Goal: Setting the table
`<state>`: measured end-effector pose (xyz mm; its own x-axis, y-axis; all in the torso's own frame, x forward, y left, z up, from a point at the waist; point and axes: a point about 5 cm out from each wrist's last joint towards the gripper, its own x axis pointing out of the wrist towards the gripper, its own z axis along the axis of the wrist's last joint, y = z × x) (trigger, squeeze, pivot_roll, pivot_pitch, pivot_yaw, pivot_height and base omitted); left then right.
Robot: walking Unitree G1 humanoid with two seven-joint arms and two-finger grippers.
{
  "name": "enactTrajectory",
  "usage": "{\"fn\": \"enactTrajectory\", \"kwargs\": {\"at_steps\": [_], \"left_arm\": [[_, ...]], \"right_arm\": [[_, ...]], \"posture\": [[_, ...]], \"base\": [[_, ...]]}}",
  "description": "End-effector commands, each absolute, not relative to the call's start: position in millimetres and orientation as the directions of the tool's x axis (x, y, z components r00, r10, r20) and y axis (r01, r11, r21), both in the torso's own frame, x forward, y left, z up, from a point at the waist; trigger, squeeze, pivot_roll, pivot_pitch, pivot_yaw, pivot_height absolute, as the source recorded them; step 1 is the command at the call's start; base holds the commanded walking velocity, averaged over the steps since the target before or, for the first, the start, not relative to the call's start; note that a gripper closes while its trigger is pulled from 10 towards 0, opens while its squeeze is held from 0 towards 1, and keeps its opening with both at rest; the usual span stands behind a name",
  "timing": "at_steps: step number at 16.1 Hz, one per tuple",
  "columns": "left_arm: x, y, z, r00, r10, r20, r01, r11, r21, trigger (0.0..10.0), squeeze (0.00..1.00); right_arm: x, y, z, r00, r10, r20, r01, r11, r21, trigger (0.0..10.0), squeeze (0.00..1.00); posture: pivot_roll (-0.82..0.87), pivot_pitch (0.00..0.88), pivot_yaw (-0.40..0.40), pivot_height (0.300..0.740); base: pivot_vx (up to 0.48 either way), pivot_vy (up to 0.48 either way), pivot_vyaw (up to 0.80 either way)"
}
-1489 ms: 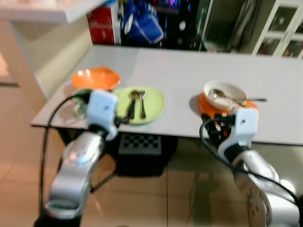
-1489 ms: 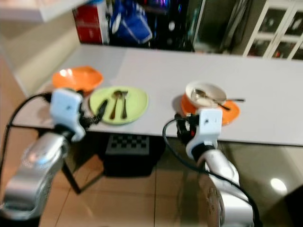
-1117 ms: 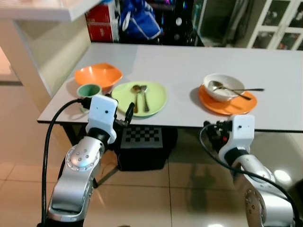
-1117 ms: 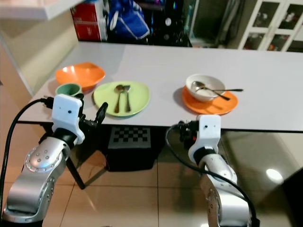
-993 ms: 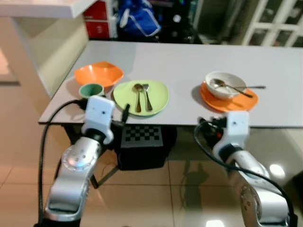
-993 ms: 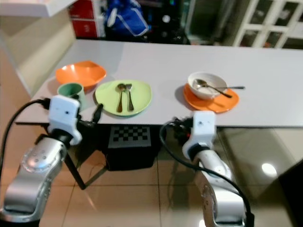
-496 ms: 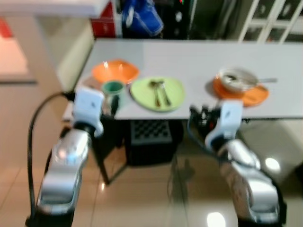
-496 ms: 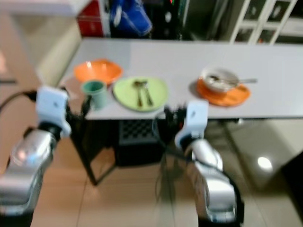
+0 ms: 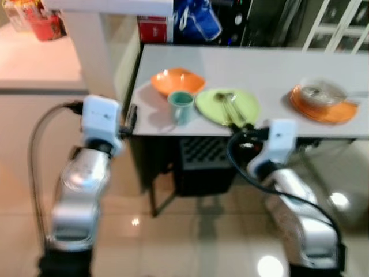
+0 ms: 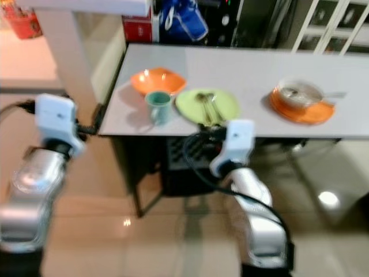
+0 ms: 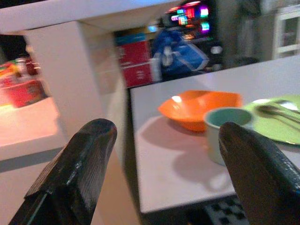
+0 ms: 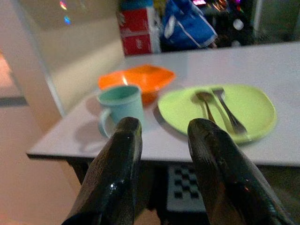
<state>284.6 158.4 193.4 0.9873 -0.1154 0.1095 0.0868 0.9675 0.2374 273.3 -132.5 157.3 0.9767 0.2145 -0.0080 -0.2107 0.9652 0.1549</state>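
A grey table carries an orange bowl, a teal cup and a green plate with a spoon and fork lying on it. Farther right, a white bowl with a spoon sits on an orange plate. My left gripper is open and empty, held off the table's left corner. My right gripper is open and empty, just off the front edge and a little above table height, facing the cup and the green plate.
A white pillar with a counter stands close to the table's left end. A red box and a blue bag lie behind the table. A black box with a chequered face sits underneath. The floor is glossy tile.
The camera has swung left and pulled back, so the table now sits farther right in view. The dishes keep their places. Both grippers stay empty near the table edge.
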Motion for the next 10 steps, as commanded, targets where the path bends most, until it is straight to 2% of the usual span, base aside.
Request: {"fn": "enactTrajectory", "kwargs": {"at_steps": [1,6,10], "left_arm": [[281.0,163.4,186.7,0.991,-0.102,0.086,0.078,0.965,0.250,10.0,0.00],[283.0,170.8,183.7,0.992,-0.092,0.085,0.067,0.963,0.262,10.0,0.00],[286.2,169.0,180.4,0.993,-0.091,0.080,0.069,0.968,0.243,10.0,0.00]], "right_arm": [[272.9,-130.6,155.8,0.974,0.227,-0.003,-0.224,0.961,0.161,10.0,0.00],[273.7,-117.2,153.6,0.961,0.277,0.000,-0.273,0.948,0.164,10.0,0.00],[279.0,-119.5,151.9,0.966,0.260,-0.008,-0.255,0.953,0.162,10.0,0.00]], "posture": [[0.06,0.000,-0.022,0.740],[0.06,0.000,-0.015,0.740],[0.06,0.000,-0.009,0.740]], "base": [[0.000,0.390,0.00],[0.000,0.388,0.00],[0.000,0.389,0.00]]}}
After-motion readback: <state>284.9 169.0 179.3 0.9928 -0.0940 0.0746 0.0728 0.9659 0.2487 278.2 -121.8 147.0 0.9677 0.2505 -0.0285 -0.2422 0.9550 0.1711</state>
